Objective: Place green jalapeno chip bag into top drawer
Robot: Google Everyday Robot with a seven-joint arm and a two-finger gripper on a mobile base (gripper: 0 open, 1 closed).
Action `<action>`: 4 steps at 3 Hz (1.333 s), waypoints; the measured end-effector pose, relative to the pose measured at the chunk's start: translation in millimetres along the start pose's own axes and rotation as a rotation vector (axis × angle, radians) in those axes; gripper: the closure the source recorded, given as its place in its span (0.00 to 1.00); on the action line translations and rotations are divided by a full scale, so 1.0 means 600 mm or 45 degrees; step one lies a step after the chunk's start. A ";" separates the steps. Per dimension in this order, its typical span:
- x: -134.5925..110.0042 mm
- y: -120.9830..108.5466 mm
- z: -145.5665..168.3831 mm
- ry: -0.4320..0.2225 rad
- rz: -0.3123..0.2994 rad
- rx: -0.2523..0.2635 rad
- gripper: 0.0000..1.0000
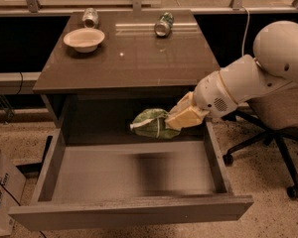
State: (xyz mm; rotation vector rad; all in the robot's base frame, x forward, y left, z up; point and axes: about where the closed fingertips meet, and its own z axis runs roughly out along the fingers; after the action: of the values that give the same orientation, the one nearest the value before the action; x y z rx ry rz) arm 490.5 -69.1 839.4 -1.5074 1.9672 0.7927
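Note:
The green jalapeno chip bag [151, 123] is shiny green with pale ends and hangs in the air over the back of the open top drawer [134, 175], below the counter's front edge. My gripper [175, 123] is shut on the bag's right end, with its tan fingers [187, 115] reaching in from the right on a white arm. The drawer is pulled out wide, and its pale grey bottom shows bare. The bag is above the drawer floor and does not touch it.
On the dark countertop [134, 58] stand a white bowl [84, 38], a silver can [91, 17] and a green soda can [164, 24] lying on its side. A brown office chair [273, 148] stands at the right behind my arm. A cardboard box [1, 192] sits at the lower left.

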 end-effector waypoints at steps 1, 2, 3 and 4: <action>0.045 -0.014 0.048 0.034 0.059 -0.044 1.00; 0.086 -0.040 0.116 0.016 0.110 -0.109 1.00; 0.125 -0.050 0.178 0.017 0.178 -0.185 0.81; 0.125 -0.048 0.182 0.017 0.178 -0.193 0.50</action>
State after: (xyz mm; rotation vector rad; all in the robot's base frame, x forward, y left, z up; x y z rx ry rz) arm 507.5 -45.3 707.1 -1.4743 2.0809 1.0129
